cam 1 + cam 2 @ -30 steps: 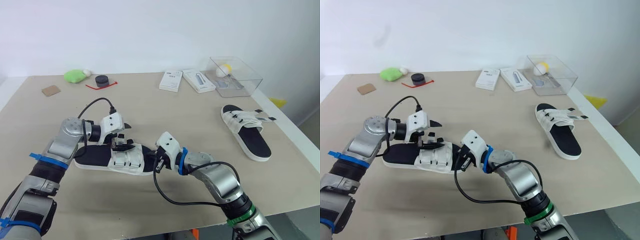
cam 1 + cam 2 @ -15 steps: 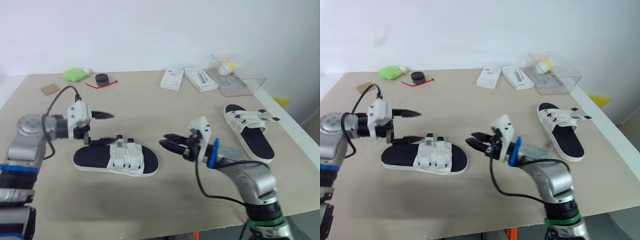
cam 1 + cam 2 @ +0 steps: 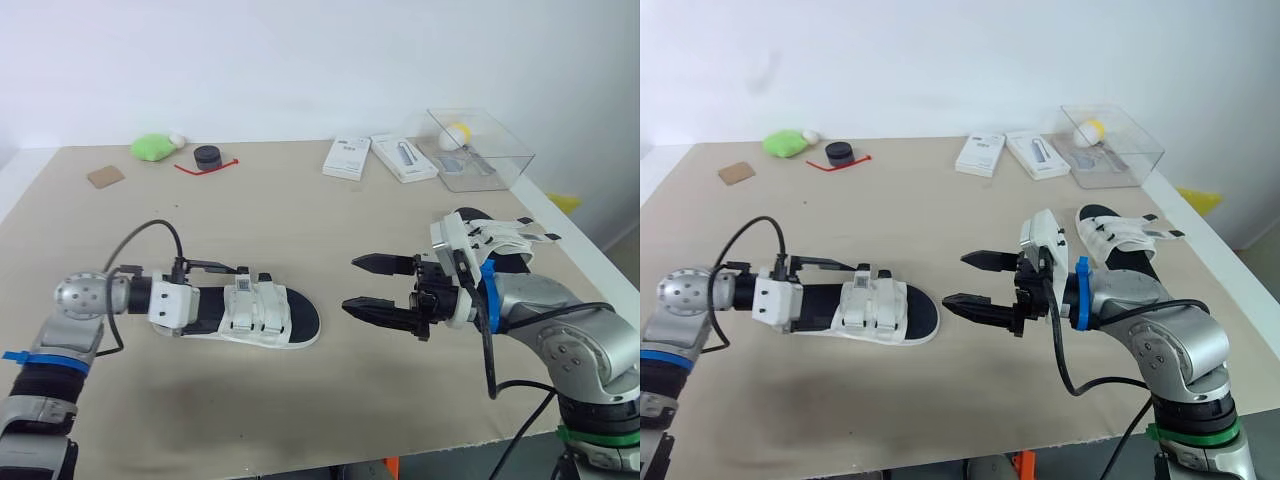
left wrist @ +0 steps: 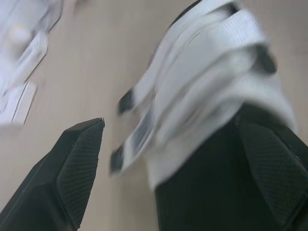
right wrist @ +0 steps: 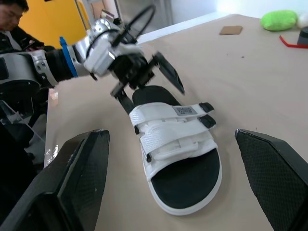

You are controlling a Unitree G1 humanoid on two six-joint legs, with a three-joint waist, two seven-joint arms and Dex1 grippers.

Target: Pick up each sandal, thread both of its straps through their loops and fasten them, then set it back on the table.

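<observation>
One black-soled sandal [image 3: 245, 315] with two white straps lies flat on the table, left of centre. My left gripper [image 3: 212, 288] is at its heel end and open. One finger [image 4: 72, 178] stands beside the sandal and the other finger [image 4: 272, 178] is over the footbed. My right gripper [image 3: 352, 284] hovers just right of the sandal's toe, open and holding nothing. The right wrist view looks down on this sandal [image 5: 178, 144] and my left gripper [image 5: 139, 77]. The second sandal [image 3: 1120, 235] lies at the right, partly behind my right arm, its strap ends sticking out.
At the back right stands a clear plastic box [image 3: 478, 148] with a yellow ball inside, with two white boxes [image 3: 346, 158] beside it. A green lump [image 3: 152, 148], a black puck [image 3: 207, 157] and a brown card [image 3: 104, 177] lie back left. A person [image 5: 12, 14] sits beyond the table.
My right gripper has opened and pulled back to the right, away from the sandal's toe. My left gripper has moved from over the straps to the heel end. The sandal now lies free.
</observation>
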